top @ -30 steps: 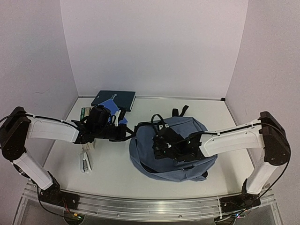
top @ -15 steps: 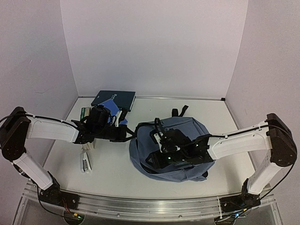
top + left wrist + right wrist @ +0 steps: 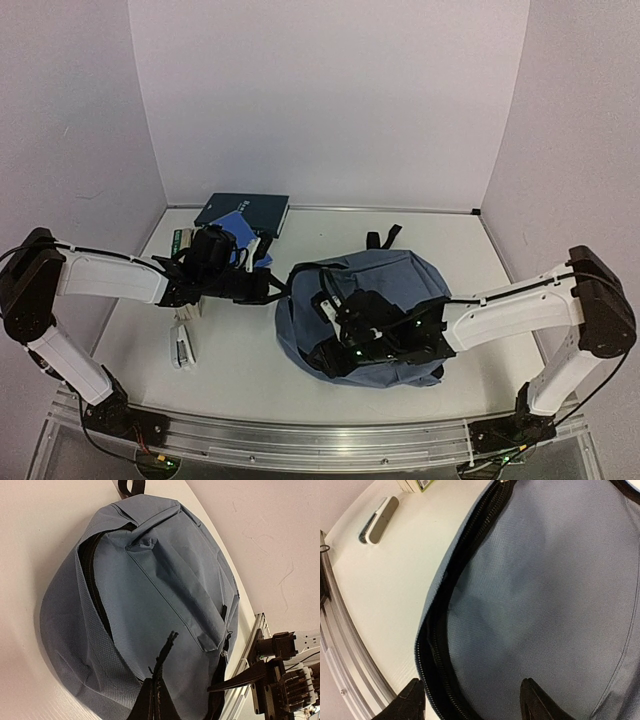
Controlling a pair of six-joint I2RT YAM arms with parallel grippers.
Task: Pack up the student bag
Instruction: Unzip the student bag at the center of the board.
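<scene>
Right hand, fingers apart, over the zipper mouth of the student bag; left hand clamped on its black strap. Advisable: strap taut, mouth spread wide.

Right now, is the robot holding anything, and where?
The left gripper pinches the student bag by its black strap. The right gripper is open, holding nothing.

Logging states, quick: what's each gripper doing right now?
Left gripper: closed on a black strap of the student bag.
Right gripper: open, empty, above its zipper.
</scene>
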